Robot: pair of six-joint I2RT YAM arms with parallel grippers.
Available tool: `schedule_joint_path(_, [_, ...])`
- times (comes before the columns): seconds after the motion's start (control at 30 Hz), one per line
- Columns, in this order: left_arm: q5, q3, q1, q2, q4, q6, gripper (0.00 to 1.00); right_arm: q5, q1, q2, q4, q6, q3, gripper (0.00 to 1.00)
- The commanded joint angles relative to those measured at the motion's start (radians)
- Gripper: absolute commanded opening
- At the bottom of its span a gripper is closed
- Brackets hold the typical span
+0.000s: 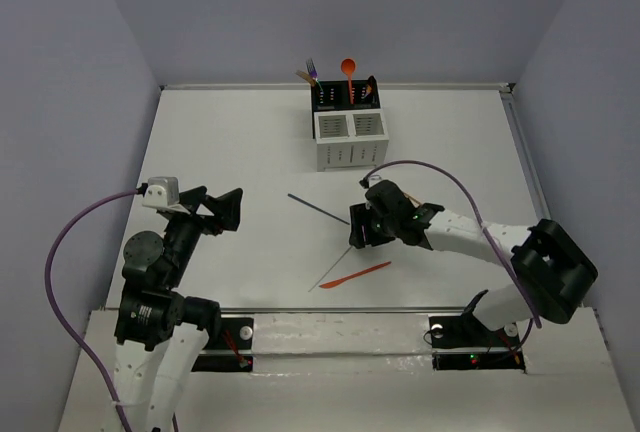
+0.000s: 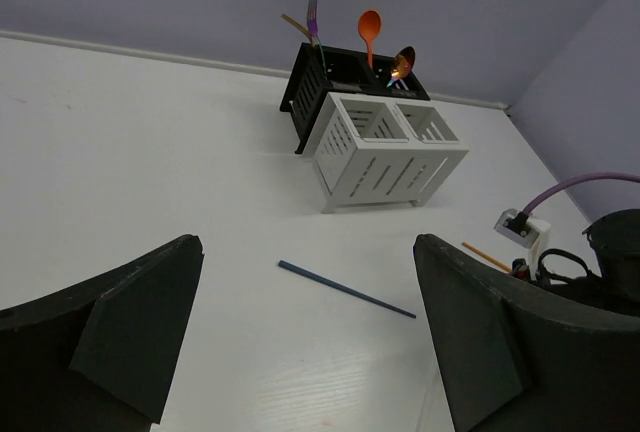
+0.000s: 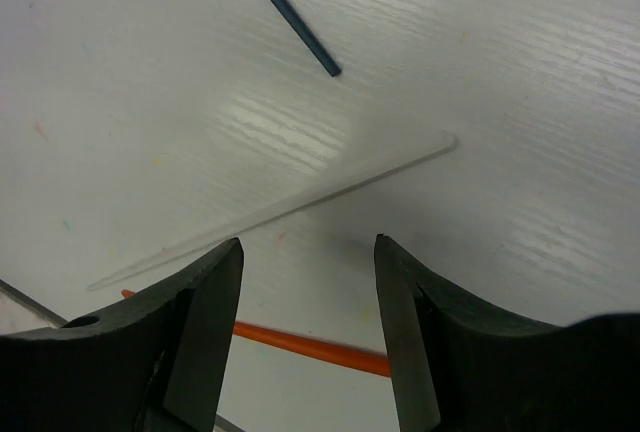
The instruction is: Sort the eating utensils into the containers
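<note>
The job looks roughly half done. Four pieces stand in the two black holders at the back of the containers [image 1: 350, 152]: an orange spoon [image 1: 347, 67], a fork [image 1: 311, 70], a darker spoon [image 1: 370, 87] and a wooden-coloured piece. The two white holders in front look empty. Four pieces lie loose on the worktop [image 1: 220, 142], well short of the containers: a dark blue chopstick [image 1: 318, 209], a pale silver utensil [image 3: 280, 207], an orange utensil [image 1: 358, 275] just beside it and a thin orange-brown stick by my right arm. My right claw [image 3: 307, 252] hangs low over the silver one, fingers spread and nothing in them. My left claw [image 2: 307, 252] is also spread wide and empty, off to the left and facing the chopstick.
</note>
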Motion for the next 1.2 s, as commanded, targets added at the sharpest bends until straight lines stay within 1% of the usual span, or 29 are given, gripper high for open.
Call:
schedule_joint_path(0.0, [0.003,0.012,-0.006,-0.016,0.050,0.000,0.99,0.049,0.023,0.050,0.033,0.031,0.042,0.61])
schedule_joint_path(0.07, [0.003,0.012,-0.006,-0.018,0.051,0.000,0.99,0.055,0.023,0.076,0.054,0.038,0.048,0.61])
schedule_joint_path(0.3, [0.001,0.012,-0.006,-0.019,0.050,-0.002,0.99,0.109,0.032,0.156,0.044,0.039,0.103,0.60])
schedule_joint_path(0.53, [0.003,0.012,-0.006,-0.021,0.050,0.000,0.99,0.183,0.063,0.226,0.001,0.036,0.158,0.55])
schedule_joint_path(0.7, [0.001,0.012,-0.006,-0.022,0.050,0.000,0.99,0.213,0.118,0.283,-0.013,0.047,0.206,0.50])
schedule_joint_path(0.8, [0.001,0.012,-0.006,-0.022,0.050,0.000,0.99,0.233,0.144,0.304,-0.018,0.059,0.223,0.49])
schedule_joint_path(0.9, [0.001,0.012,-0.006,-0.026,0.050,0.000,0.99,0.256,0.167,0.334,-0.019,0.070,0.243,0.44])
schedule_joint_path(1.17, [0.001,0.013,-0.015,-0.027,0.051,0.000,0.99,0.325,0.176,0.407,-0.050,0.082,0.307,0.36])
